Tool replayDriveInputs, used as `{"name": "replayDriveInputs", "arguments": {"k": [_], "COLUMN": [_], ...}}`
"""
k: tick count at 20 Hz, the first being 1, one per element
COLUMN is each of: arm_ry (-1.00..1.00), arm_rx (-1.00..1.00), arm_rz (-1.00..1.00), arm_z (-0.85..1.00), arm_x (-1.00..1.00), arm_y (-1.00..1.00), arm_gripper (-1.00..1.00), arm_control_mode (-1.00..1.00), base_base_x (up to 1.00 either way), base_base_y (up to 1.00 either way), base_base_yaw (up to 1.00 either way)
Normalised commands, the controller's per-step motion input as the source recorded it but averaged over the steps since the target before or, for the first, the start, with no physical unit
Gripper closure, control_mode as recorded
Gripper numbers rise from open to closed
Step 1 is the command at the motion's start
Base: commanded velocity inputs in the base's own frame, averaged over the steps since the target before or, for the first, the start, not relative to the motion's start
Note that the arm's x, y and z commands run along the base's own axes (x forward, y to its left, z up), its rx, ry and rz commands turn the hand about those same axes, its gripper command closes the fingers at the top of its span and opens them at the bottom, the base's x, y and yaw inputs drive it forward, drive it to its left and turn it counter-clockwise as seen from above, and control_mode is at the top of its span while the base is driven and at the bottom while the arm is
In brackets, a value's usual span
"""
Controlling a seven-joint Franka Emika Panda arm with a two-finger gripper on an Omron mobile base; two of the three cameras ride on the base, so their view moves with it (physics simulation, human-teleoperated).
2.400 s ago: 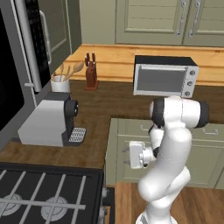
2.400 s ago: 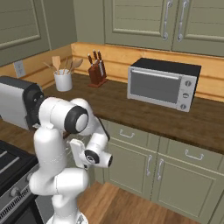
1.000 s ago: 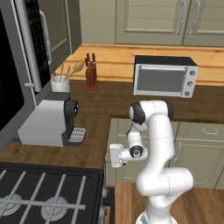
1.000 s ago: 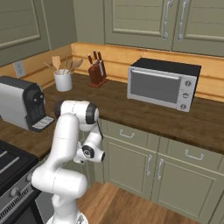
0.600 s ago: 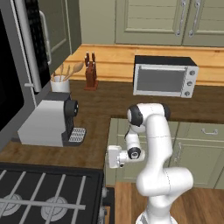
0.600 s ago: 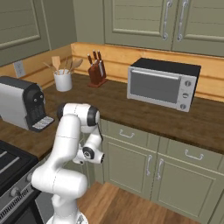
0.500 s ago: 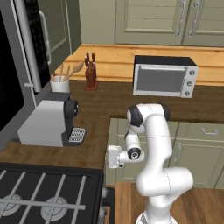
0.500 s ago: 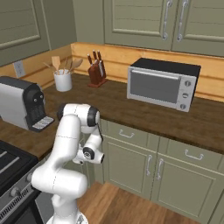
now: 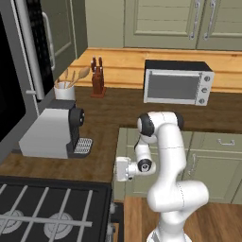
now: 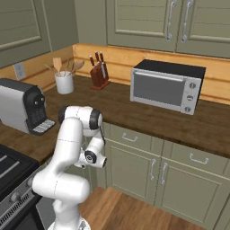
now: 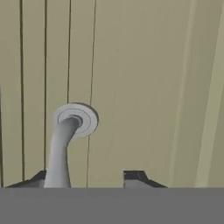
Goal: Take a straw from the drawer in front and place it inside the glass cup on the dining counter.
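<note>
Counted on the tabletop (image 9: 116, 116): one coffee machine (image 9: 52, 134) at the left edge next to the stove (image 9: 47, 212), one utensil holder (image 9: 65, 90) with wooden spoons, one knife block (image 9: 97, 80) in the back left corner, and one toaster oven (image 9: 177, 87) along the back edge. Below the front edge in the right base view I saw two more drawer fronts, each with one small metal pull.

The arm was folded low, with the end effector (image 9: 122, 169) under the tabletop's front left corner and pointed at the cabinet face. In the hand view the drawer (image 11: 144, 87) was a sage-green panel straight ahead and very close, front shut as far as I could tell. It had one metal handle (image 11: 61, 144). I saw a round mount on the panel, with the stem running down to just inside the left fingertip.

End effector (image 11: 85, 179): fingertips (image 11: 135, 176) were spread wide and gripping nothing. The handle stem sat between them, hard against the left one, and I couldn't tell whether it was touching.

The oven's knob markings were too small to read.
</note>
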Motion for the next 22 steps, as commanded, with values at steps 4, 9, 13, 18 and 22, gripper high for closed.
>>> {"name": "replayDriveInputs", "arguments": {"k": [4, 9, 13, 18, 22], "arm_ry": [-0.04, -0.02, 0.00, 0.00, 0.00], "arm_rx": [0.00, 0.00, 0.02, 0.04, 0.03], "arm_rz": [0.00, 0.00, 0.00, 0.00, 0.00], "arm_z": [0.02, 0.07, 0.05, 0.00, 0.00], "arm_x": [-0.47, -0.51, -0.58, -0.59, -0.51], "arm_y": [-0.52, -0.89, -1.00, -1.00, -1.00], "arm_gripper": [1.00, 1.00, 1.00, 1.00, 1.00], "arm_control_mode": [-1.00, -1.00, -1.00, -1.00, -1.00], "base_base_x": [0.00, 0.00, 0.00, 0.00, 0.00], "base_base_y": [0.00, 0.00, 0.00, 0.00, 0.00], "base_base_yaw": [0.00, 0.00, 0.00, 0.00, 0.00]}}
